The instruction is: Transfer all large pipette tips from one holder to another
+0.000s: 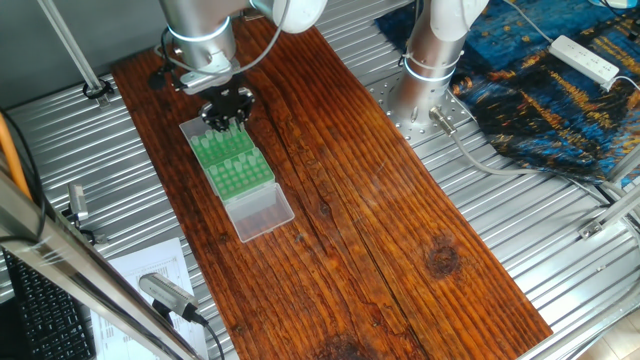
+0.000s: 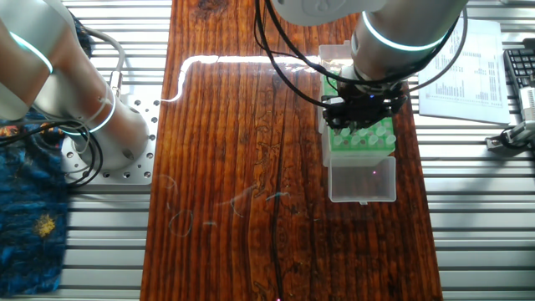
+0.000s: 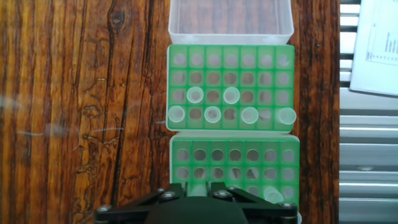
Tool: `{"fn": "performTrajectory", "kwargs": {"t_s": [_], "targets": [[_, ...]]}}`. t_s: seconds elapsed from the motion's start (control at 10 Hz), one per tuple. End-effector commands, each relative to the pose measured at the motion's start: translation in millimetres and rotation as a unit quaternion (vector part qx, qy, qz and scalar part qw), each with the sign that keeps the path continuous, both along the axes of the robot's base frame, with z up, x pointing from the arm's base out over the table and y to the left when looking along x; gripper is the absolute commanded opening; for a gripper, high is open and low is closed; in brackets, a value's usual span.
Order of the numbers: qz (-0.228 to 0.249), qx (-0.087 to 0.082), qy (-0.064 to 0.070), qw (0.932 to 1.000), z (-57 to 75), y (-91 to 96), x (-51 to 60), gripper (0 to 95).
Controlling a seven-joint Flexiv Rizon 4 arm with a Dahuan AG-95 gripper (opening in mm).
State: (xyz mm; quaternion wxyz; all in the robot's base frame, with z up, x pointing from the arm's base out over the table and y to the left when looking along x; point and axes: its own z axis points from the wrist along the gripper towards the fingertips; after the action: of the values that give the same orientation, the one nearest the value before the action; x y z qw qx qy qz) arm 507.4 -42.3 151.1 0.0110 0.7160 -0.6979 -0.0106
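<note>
Arm holding still above, wrist pointed straight down at the green racks. Gripper (image 1: 229,118) poised low over the rack (image 3: 235,168) nearer the camera in the hand view, close to the far left edge of the wooden board (image 1: 380,200) as seen in one fixed view. Fingers (image 3: 239,194) angled inward toward a whitish tip top (image 3: 198,189) between them; whether clamped on it or merely around it cannot be told, the contact point hidden by the gripper body. Second green rack (image 3: 231,87) touching the first end to end, bearing six large pipette tips (image 3: 231,94): two in its third row, four in the row along the edge facing the first rack. Several further tips (image 3: 272,194) standing in the nearer rack, one just beside the right finger. Clear lid (image 3: 231,18) hinged open at the far end of the second rack.
</note>
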Motion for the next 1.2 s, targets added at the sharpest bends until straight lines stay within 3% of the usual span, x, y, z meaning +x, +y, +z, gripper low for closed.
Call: {"fn": "performTrajectory", "kwargs": {"t_s": [0.1, 0.6, 1.0, 1.2], "targets": [[-0.004, -0.002, 0.000, 1.0000, 0.8, -0.2, -0.5, 0.0], [-0.011, -0.001, 0.001, 0.9999, 4.2, 0.5, 2.9, 0.0], [-0.016, -0.003, 0.006, 0.9998, 17.3, 2.0, 11.1, 0.0], [-0.019, -0.003, 0.008, 0.9998, 24.2, 1.3, 9.3, 0.0]]}}
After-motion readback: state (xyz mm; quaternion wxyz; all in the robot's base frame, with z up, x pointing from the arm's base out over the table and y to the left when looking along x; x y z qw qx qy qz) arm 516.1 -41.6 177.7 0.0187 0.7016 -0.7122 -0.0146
